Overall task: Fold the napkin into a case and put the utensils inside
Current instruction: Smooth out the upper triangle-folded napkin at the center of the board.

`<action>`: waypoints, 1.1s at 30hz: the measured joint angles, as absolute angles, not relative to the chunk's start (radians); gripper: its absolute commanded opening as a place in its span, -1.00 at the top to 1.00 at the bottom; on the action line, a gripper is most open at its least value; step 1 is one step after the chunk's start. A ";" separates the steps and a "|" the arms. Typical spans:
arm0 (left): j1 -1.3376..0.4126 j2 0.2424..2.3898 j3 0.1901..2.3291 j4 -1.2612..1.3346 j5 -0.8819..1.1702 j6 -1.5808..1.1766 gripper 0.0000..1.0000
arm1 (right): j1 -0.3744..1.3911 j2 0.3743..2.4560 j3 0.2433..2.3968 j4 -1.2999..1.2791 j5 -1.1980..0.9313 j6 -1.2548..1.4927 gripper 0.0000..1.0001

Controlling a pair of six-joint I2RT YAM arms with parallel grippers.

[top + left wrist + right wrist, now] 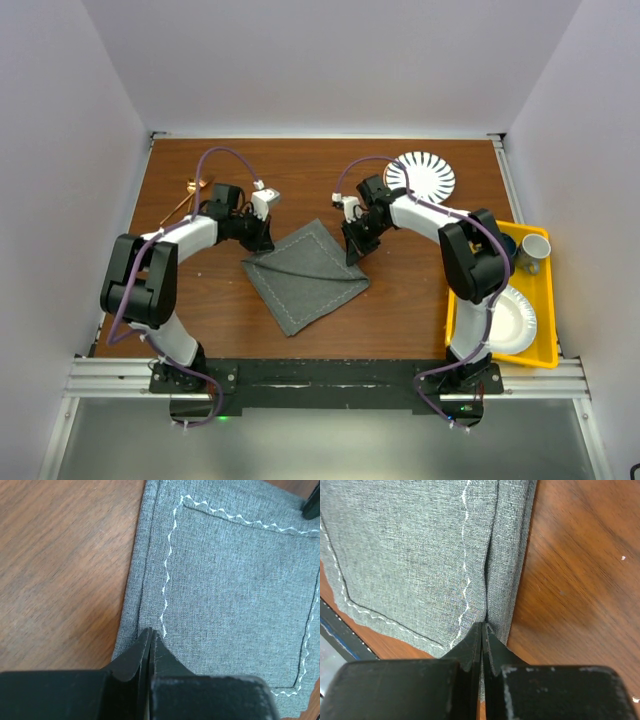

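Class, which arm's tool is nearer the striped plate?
Right. The right tool grips the napkin corner on the striped plate's side; the left tool grips the opposite corner, farther away.

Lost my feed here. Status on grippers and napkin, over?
Left gripper shut on napkin corner. Right gripper shut on opposite corner. Napkin creased, no case yet. Utensils far left, clear of it.

Dark grey napkin with white zigzag stitching, brown wood-grain table, black-striped white plate.
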State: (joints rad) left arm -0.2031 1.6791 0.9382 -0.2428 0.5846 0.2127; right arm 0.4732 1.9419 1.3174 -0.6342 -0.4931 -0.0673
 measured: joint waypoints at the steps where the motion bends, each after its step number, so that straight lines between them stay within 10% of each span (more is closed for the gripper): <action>1: -0.203 1.681 0.938 -0.240 0.588 0.210 1.00 | 0.473 1.942 1.317 -0.634 -0.489 -0.068 1.00; 10: -0.203 1.710 0.938 -0.232 0.589 0.201 1.00 | 0.473 1.930 1.309 -0.615 -0.469 -0.051 1.00; 18: -0.181 1.668 0.921 -0.192 0.659 0.169 0.01 | 0.473 1.895 1.264 -0.582 -0.436 -0.013 1.00; 33: -0.153 1.491 0.717 -0.049 0.982 -0.130 -0.07 | 0.473 1.884 1.245 -0.564 -0.428 0.020 1.00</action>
State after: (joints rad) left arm -0.1528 1.4910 0.7174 -0.0490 0.9821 -0.1303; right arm 0.4732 1.8835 1.2449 -0.5636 -0.4278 0.0204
